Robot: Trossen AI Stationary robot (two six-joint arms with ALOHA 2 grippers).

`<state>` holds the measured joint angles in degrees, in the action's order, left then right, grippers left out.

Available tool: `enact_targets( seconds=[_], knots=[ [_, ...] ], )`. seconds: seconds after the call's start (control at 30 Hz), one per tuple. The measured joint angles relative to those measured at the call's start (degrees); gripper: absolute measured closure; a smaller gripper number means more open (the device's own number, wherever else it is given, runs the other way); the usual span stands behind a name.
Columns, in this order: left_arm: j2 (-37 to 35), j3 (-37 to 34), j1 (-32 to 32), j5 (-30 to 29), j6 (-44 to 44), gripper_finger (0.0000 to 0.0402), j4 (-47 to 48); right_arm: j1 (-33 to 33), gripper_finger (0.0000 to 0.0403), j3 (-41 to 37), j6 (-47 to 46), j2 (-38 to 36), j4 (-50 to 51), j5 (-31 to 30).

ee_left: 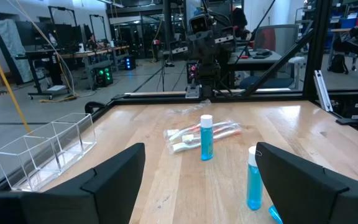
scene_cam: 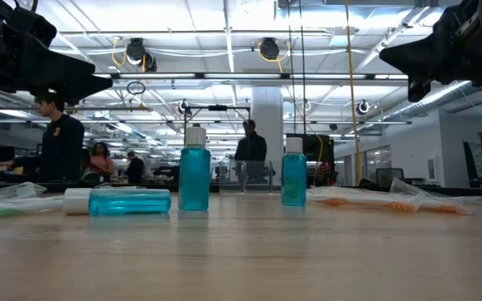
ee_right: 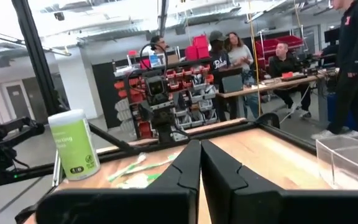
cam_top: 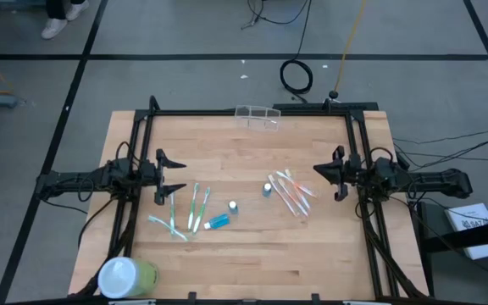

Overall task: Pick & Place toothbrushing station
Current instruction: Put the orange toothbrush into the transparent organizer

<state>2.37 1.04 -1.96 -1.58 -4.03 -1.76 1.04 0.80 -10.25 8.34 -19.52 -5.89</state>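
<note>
One small clear plastic holder [cam_top: 257, 115] at the bench's [cam_top: 329, 254] far edge, three blue bottles nearer, left hand [cam_top: 170, 179] spread wide, right hand [cam_top: 326, 175] clenched empty.

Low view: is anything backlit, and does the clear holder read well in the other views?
Low view: bright ceiling lights leave both arms as dark silhouettes, though the blue bottles stay readable. High view: even light, but the clear holder nearly vanishes against the wood. Left wrist view: its walls show clearly by their edges.

Partly legible label on the wipes canister
</note>
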Motion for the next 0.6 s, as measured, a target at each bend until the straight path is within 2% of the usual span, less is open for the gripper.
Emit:
enact_targets(
  seconds=[0.1,0.2,0.3,0.4,0.5,0.6],
  knots=[
    [0.01,0.0,0.0,0.01,0.0,0.0091,0.0,0.0,0.036,0.22,0.41,1.52,-2.28,0.64],
    [0.02,0.0,0.0,0.02,0.0,0.0091,0.02,-0.05,0.0303,2.02,-0.68,5.64,-2.11,0.87],
    [0.0,0.0,0.0,0.0,0.0,0.0091,0.01,-0.02,0.0238,4.82,-2.34,13.28,-0.83,-2.76],
    [0.02,-0.01,0.0,0.02,0.0,0.0091,0.02,-0.05,0.0188,10.93,-2.46,23.84,-0.99,-3.17],
    [0.02,-0.02,0.0,0.02,0.0,0.0091,0.01,-0.29,0.0174,18.56,-2.23,35.91,2.99,-3.29],
    [0.02,-0.02,0.0,0.01,0.0,0.0091,0.03,-0.8,0.0179,25.61,-0.34,47.26,9.76,-5.67]
  ],
)
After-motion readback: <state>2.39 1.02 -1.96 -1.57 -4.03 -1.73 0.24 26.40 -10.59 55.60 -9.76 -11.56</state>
